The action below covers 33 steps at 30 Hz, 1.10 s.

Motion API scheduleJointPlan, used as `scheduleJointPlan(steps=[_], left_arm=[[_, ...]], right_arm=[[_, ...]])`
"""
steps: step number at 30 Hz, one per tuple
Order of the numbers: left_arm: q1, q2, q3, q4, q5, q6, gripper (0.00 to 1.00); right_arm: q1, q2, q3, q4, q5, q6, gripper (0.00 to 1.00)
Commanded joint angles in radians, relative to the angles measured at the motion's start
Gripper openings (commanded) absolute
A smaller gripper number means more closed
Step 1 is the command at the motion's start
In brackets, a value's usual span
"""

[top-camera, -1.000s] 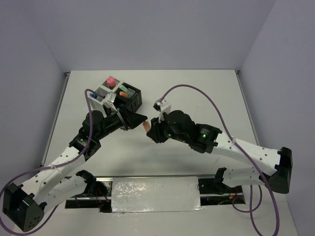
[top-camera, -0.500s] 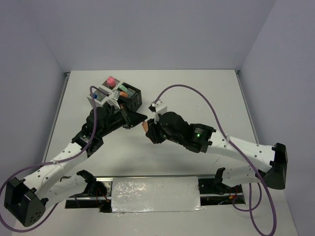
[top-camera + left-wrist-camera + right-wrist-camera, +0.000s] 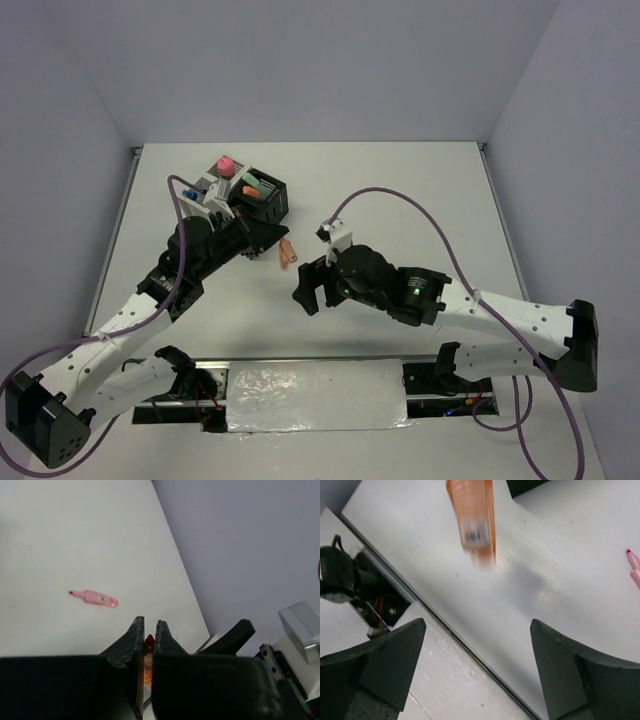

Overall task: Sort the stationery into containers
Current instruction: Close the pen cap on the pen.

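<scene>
While the left gripper (image 3: 273, 246) has its jaws shut on just the end of the orange highlighter (image 3: 288, 253), that's the worry. A smooth plastic barrel pinched by its tip can pivot or slide out on the swing towards the bins (image 3: 272, 206). Right now it hangs just off their near corner, not over any opening. The right gripper (image 3: 308, 291) stands wide open and empty, a little farther from the bins than the highlighter. That's close enough to clip it if either arm moves carelessly. The bins already hold markers, so a tilted drop could catch a rim.

The highlighter is stubby, flattish and glossy orange, with a barcode sticker on its side. The bins are square, black and pale. A slim pink marker (image 3: 95, 598) lies flat on the matte white table (image 3: 400, 190), beyond the highlighter from the bins.
</scene>
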Motion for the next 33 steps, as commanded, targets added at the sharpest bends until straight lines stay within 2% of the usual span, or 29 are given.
scheduleJointPlan(steps=[1, 5, 9, 11, 13, 14, 16, 17, 22, 33], left_arm=[[0.011, -0.029, 0.015, 0.167, -0.010, -0.013, 0.00], [0.010, -0.038, -0.048, 0.268, 0.050, -0.065, 0.00], [0.008, -0.057, -0.132, 0.373, 0.093, -0.156, 0.00], [0.008, -0.064, -0.163, 0.464, 0.114, -0.188, 0.00], [0.005, -0.072, -0.203, 0.521, 0.123, -0.234, 0.00], [0.002, -0.075, -0.208, 0.552, 0.125, -0.242, 0.00], [-0.002, -0.083, -0.214, 0.554, 0.119, -0.252, 0.00], [-0.011, -0.087, -0.211, 0.537, 0.107, -0.242, 0.00], [-0.033, -0.136, -0.183, 0.463, 0.060, -0.202, 0.00], [-0.048, -0.143, -0.185, 0.472, 0.048, -0.220, 0.00]], right_arm=[[0.011, -0.091, -0.007, -0.011, -0.014, 0.030, 1.00], [0.008, -0.143, -0.003, 0.063, -0.032, 0.064, 1.00], [-0.044, -0.188, -0.040, 0.207, -0.124, 0.140, 0.99], [-0.084, -0.186, -0.060, 0.288, -0.225, 0.186, 0.95], [-0.129, -0.179, -0.074, 0.345, -0.282, 0.264, 0.80], [-0.135, -0.176, -0.083, 0.354, -0.282, 0.287, 0.65], [-0.140, -0.174, -0.089, 0.362, -0.259, 0.326, 0.53], [-0.137, -0.174, -0.100, 0.365, -0.244, 0.332, 0.51], [-0.137, -0.183, -0.131, 0.368, -0.241, 0.364, 0.50], [-0.137, -0.170, -0.209, 0.466, -0.240, 0.406, 0.52]])
